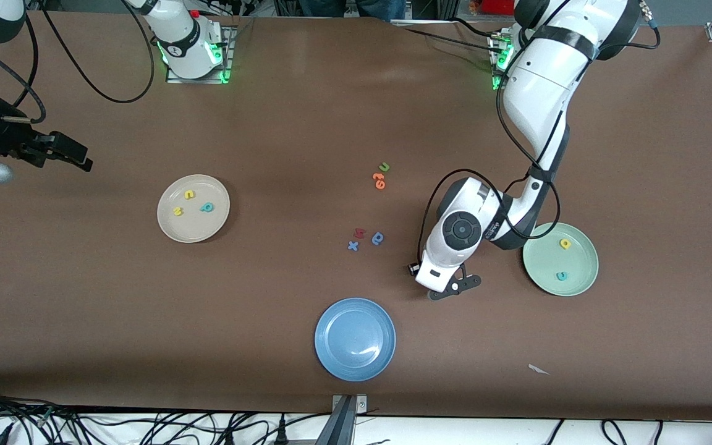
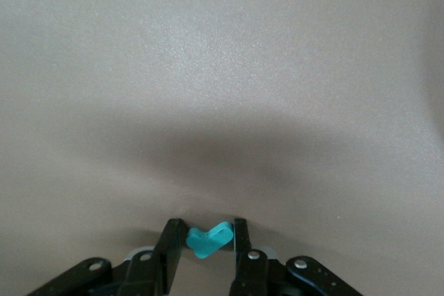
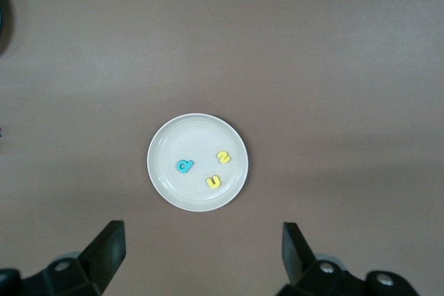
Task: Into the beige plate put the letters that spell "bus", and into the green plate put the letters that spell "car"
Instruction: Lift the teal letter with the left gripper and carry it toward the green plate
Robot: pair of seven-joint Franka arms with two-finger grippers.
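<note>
Near the left arm's end of the brown desk [image 1: 306, 111], the left gripper [image 2: 206, 249] was down at the surface about a plate's width from the round shallow pale mint-green plate [image 1: 581, 281], its two black fingers [image 2: 168, 249] pinching a tiny teal foam letter [image 2: 208, 239] between them. That letter was probably the r, though the wrist view showed only an angled piece of it. On the green plate lay a small yellow foam a [image 1: 565, 243] and a small teal foam c [image 1: 561, 275], apart from each other.

Toward the right arm's end of the desk sat the round shallow cream-beige plate [image 1: 207, 232], holding a yellow foam u [image 1: 190, 194], a yellow foam s [image 1: 178, 211] and a teal foam b [image 1: 207, 207]. The right gripper [image 3: 201, 247] waited up in the air over the desk by the right arm's end edge, its fingers spread wide with nothing between them.

Around the middle of the desk lay a green foam u [image 1: 384, 166] touching an orange foam letter [image 1: 379, 180], and nearer the front camera a red foam letter [image 1: 359, 233], a blue round foam letter [image 1: 377, 238] and a blue foam x [image 1: 353, 245] close together. A round blue plate [image 1: 331, 361] sat near the desk's front edge.
</note>
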